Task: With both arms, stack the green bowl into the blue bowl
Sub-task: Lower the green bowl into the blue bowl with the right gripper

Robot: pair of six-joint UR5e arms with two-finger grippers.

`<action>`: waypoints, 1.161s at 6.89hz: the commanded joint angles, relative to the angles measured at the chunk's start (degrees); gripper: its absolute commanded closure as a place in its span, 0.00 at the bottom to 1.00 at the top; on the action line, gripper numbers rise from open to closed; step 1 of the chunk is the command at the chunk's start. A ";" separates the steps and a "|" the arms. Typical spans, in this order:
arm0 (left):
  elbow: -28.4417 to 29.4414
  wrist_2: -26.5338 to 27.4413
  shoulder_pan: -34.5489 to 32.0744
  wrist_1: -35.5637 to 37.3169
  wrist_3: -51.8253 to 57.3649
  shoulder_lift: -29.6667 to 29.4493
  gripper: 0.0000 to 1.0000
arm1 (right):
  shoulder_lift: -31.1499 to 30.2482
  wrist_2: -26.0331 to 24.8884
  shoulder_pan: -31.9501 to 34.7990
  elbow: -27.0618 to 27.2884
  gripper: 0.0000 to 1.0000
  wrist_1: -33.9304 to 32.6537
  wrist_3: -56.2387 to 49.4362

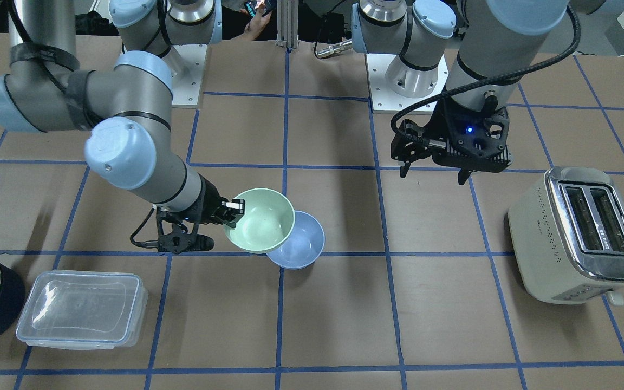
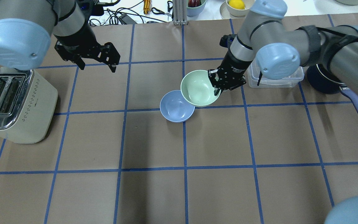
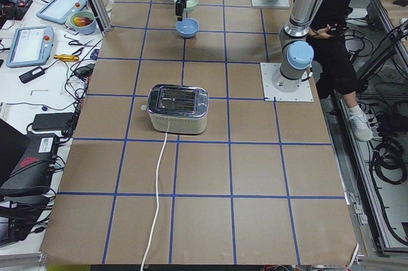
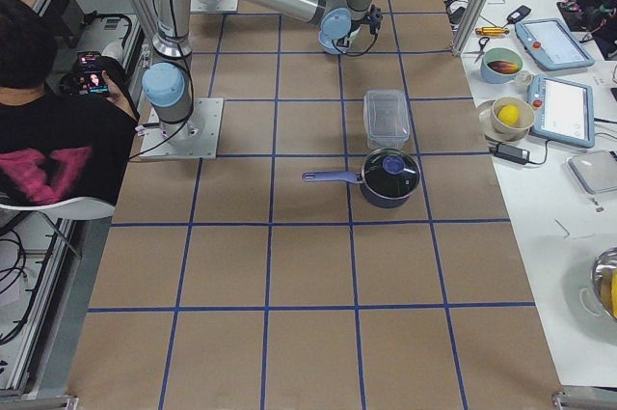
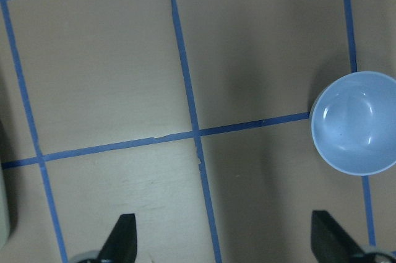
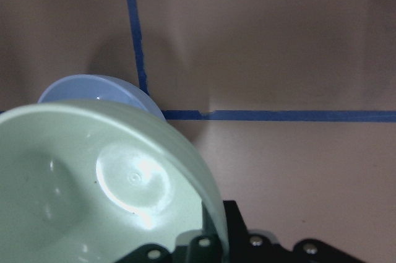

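The green bowl (image 1: pixel 260 222) is held by its rim in my right gripper (image 1: pixel 233 211), lifted and slightly tilted. It overlaps the right edge of the blue bowl (image 1: pixel 302 245), which sits on the table. In the overhead view the green bowl (image 2: pixel 197 88) is just right of and behind the blue bowl (image 2: pixel 176 107), with the right gripper (image 2: pixel 216 84) shut on its right rim. The right wrist view shows the green bowl (image 6: pixel 93 182) over the blue bowl (image 6: pixel 93 86). My left gripper (image 2: pixel 98 67) is open and empty, raised well left of the bowls. Its wrist view shows the blue bowl (image 5: pixel 356 124).
A cream toaster (image 2: pixel 14 105) stands at the left side. A clear lidded plastic container (image 2: pixel 275 79) and a navy saucepan (image 2: pixel 325 82) with a lilac handle lie right of the bowls, under the right arm.
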 commanded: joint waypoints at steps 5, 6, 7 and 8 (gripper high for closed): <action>0.25 0.46 -0.77 1.16 0.24 1.71 0.00 | 5.11 0.14 5.83 0.40 1.00 -6.23 7.08; -0.62 0.90 -0.95 0.82 0.24 1.97 0.00 | 5.11 0.14 5.84 0.31 1.00 -6.32 7.17; -0.11 0.20 -0.95 0.90 0.24 2.06 0.00 | 5.11 -0.04 5.84 0.22 0.26 -6.84 6.65; -0.71 0.46 -0.95 0.82 0.24 2.67 0.00 | 5.11 -0.73 5.84 0.40 0.02 -10.59 7.08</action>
